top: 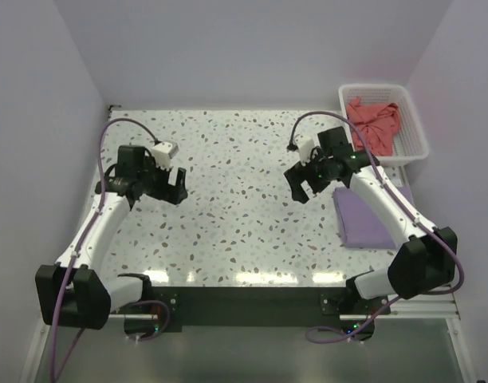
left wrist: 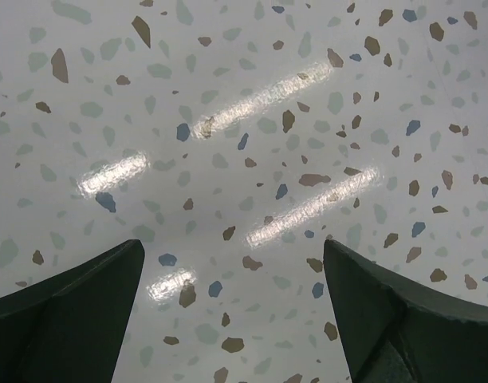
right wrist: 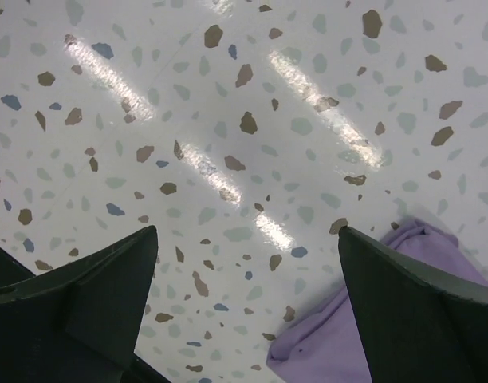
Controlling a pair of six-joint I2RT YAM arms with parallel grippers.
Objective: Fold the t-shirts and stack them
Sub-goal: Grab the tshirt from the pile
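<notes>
Terrazzo-speckled white tabletop point(top: 236, 175) is all that is seen beneath the left gripper point(top: 167, 191), whose two dark fingers are spread fully apart with nothing held between them; in the left wrist view only bare flecked surface lies in the wide gap of the left gripper point(left wrist: 232, 249). Further right, the right gripper point(top: 301, 188) is likewise found wide open and empty above the table. A pale lavender cloth t-shirt, folded into a flat rectangle point(top: 364, 219), is laid just to the right of these jaws, and in the right wrist view its edge point(right wrist: 340, 343) is seen beside the right-hand finger, reaching into view low at the right side of the gap of the right gripper point(right wrist: 248, 235). Beyond and to the right of the right jaws, a salmon-red cloth t-shirt point(top: 375, 120) is bunched inside a white plastic lattice basket point(top: 420, 136). One shirt is judged to be done and the other not yet begun. For the next move, the salmon shirt would probably have to be lifted out of the basket by the right arm and spread flat on the open surface between the two grippers, so that it can be folded and set on the lavender one.
</notes>
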